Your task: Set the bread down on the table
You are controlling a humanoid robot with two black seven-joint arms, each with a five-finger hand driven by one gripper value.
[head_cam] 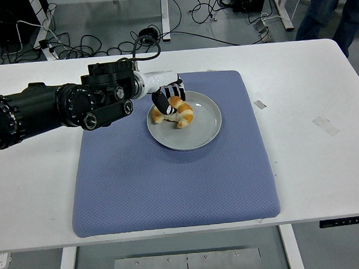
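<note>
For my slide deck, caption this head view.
Left hand closes on the croissant lying on the grey plate.

You've got a golden-brown croissant (176,113) on a plain grey plate (197,130), a blue-purple dotted-weave mat (170,177), white table (313,157), black arm with white-and-black left hand (165,93).

One croissant (177,112), on one grey plate (200,133). One blue mat (170,183) on one white desk (325,163). One robot hand (167,94) in view. Two bits of tape (260,104) on the desk, right of frame.
</note>
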